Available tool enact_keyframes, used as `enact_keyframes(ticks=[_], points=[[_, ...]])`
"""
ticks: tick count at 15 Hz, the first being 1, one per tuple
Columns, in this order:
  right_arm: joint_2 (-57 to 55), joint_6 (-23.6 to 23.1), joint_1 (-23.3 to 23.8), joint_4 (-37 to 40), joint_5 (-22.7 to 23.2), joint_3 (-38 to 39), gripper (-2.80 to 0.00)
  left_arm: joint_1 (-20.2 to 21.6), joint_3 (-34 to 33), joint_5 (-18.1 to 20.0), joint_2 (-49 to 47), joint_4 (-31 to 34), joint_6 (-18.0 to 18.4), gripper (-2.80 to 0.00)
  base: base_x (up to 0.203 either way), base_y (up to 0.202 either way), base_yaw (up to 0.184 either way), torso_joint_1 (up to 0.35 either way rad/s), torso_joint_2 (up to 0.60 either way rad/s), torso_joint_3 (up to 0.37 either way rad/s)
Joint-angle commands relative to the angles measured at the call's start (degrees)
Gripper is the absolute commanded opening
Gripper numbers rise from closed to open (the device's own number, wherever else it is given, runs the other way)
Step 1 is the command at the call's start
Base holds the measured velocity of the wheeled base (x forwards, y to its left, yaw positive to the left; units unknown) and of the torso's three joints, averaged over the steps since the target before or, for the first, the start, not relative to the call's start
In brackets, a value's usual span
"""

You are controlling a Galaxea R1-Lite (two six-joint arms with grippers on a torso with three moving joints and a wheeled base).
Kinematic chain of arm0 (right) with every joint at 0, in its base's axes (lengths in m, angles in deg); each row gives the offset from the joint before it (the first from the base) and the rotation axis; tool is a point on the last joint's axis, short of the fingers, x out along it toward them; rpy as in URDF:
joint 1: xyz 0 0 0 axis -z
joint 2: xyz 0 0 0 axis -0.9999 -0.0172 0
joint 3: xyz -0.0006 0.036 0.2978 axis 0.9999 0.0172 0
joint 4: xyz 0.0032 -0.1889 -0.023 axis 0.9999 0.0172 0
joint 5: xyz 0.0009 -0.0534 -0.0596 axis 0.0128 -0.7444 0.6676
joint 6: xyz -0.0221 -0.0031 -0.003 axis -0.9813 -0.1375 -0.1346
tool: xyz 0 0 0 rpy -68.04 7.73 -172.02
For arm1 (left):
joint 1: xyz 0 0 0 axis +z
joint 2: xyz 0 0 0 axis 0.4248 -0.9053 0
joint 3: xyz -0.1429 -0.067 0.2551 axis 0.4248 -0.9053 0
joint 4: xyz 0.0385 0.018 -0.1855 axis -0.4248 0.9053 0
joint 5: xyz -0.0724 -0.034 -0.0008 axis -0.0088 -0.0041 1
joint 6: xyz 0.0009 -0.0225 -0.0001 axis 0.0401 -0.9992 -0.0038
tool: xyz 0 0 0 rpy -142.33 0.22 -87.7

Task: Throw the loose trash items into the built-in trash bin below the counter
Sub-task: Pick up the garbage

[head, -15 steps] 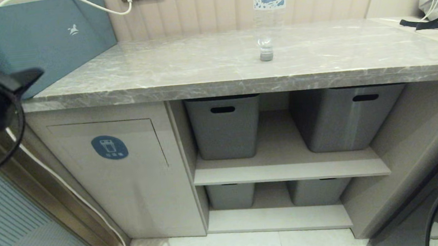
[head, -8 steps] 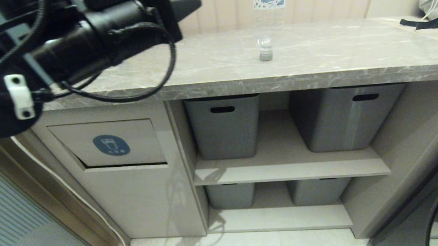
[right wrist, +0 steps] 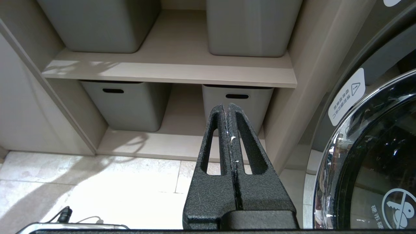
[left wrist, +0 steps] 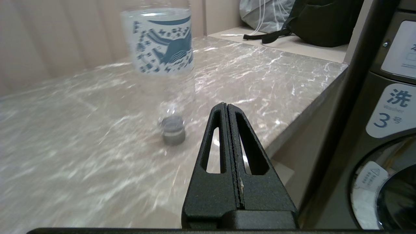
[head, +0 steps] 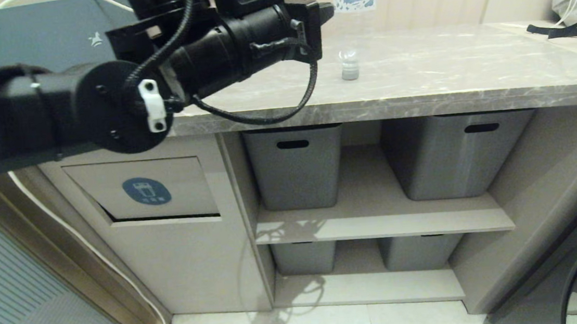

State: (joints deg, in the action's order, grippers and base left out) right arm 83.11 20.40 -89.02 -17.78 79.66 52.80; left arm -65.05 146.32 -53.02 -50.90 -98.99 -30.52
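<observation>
Grey marble-veined bench (head: 442, 73) spans the scene above the beige built-in trash bin (head: 145, 193), whose stickered flap is tilted, showing a dark gap at its lower edge. Over the bench the left claw (left wrist: 227, 109) hangs with fingers pressed together, empty, near a clear bottle (left wrist: 169, 65) standing upside down on its cap. Low by the shelves, the right claw (right wrist: 227, 109) is also closed and empty.

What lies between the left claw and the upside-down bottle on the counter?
Only bare counter: in the left wrist view nothing stands between the shut left claw and the bottle.
</observation>
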Motion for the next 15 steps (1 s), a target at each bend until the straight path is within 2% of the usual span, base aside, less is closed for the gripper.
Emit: enact_keyframes(ticks=[1, 2, 5, 8, 9, 11, 13, 14, 15], points=[[0.08, 0.0, 0.0, -0.02, 0.01, 0.0, -2.8, 0.27, -7.09, -0.41, 9.75, 0.67, -0.38, -2.8, 0.0, 0.0, 0.0, 0.0, 0.0, 0.0], [0.0, 0.0, 0.0, -0.02, 0.01, 0.0, -2.8, 0.77, -15.91, -1.01, 16.3, 1.36, -1.28, -2.8, 0.0, 0.0, 0.0, 0.0, 0.0, 0.0], [0.02, 0.01, 0.0, -0.02, 0.01, 0.0, -2.8, 4.03, -48.1, -3.57, 38.67, 2.56, -4.53, -2.8, 0.0, 0.0, 0.0, 0.0, 0.0, 0.0], [0.04, 0.0, 0.04, -0.02, 0.01, 0.0, -2.8, 8.46, -78.34, -8.26, 59.0, 3.95, -7.73, -2.8, 0.0, 0.0, 0.0, 0.0, 0.0, 0.0], [0.08, 0.0, 0.0, -0.02, 0.01, 0.0, -2.8, 9.57, -86.39, -10.0, 65.35, 5.25, -8.49, -2.8, 0.0, 0.0, 0.0, 0.0, 0.0, 0.0], [0.08, 0.0, 0.08, -0.02, 0.01, 0.0, -2.8, 11.18, -97.67, -12.61, 76.1, 9.6, -9.49, -2.8, 0.0, 0.0, 0.0, 0.0, 0.0, 0.0], [0.0, 0.05, 0.0, -0.02, 0.01, 0.0, -2.8, 13.0, -101.27, -13.97, 83.01, 18.87, -9.82, -2.8, 0.0, 0.0, 0.0, 0.0, 0.0, 0.0], [0.09, 0.15, 0.0, -0.02, -0.03, 0.0, -2.8, 16.04, -101.64, -14.32, 83.75, 21.2, -9.88, -2.8, 0.0, 0.0, 0.0, 0.0, 0.0, 0.0], [0.0, 0.18, 0.0, -0.02, -0.07, 0.0, -2.8, 21.53, -101.81, -14.49, 83.47, 21.83, -9.89, -2.8, 0.0, 0.0, 0.0, 0.0, 0.0, 0.0]])
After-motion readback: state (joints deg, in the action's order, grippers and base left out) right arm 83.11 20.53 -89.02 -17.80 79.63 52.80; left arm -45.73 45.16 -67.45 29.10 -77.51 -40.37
